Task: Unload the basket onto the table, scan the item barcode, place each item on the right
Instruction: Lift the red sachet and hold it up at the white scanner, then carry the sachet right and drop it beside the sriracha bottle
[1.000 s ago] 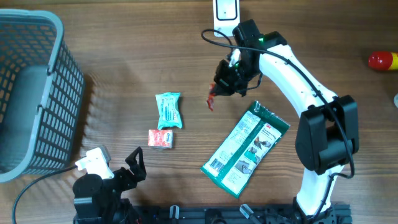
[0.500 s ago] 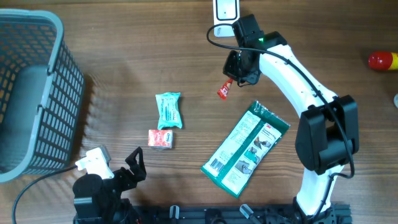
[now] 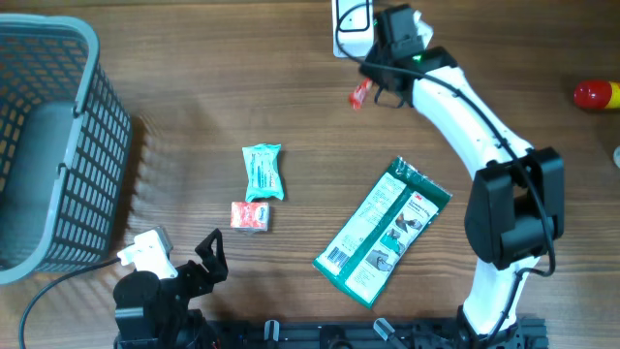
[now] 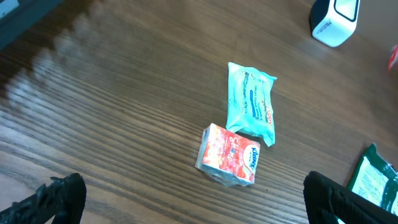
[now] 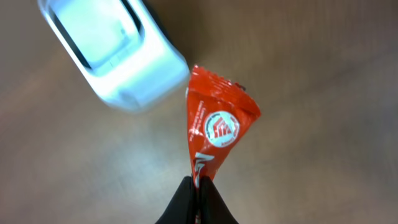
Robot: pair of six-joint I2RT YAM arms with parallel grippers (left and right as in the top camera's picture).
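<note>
1. The right gripper (image 5: 198, 190) has its fingers pinched tight on one narrow end of a small red packet (image 5: 214, 127). The packet appears to be lifted off the table (image 3: 194, 97), at the far edge, just beside the white scanner (image 5: 109, 46).
2. Handling, as judged: the packet looks very light, thin and crinkly. It is soft enough to flop or twist in the grip, and its glossy skin is probably slippery.
3. Hold point: the flat crimped seam at the free end looks the soundest place. It is the stiffest part, and a grip there leaves both printed faces uncovered.
4. The face towards the wrist camera shows a round logo and small print. No barcode can be made out there, so the packet may need turning towards the scanner window.
5. The left gripper (image 4: 193, 190) sits at the near left with its fingers spread wide, holding nothing. A small red box (image 4: 229, 155) and a teal pack (image 4: 250, 102) lie on the table ahead of it.
</note>
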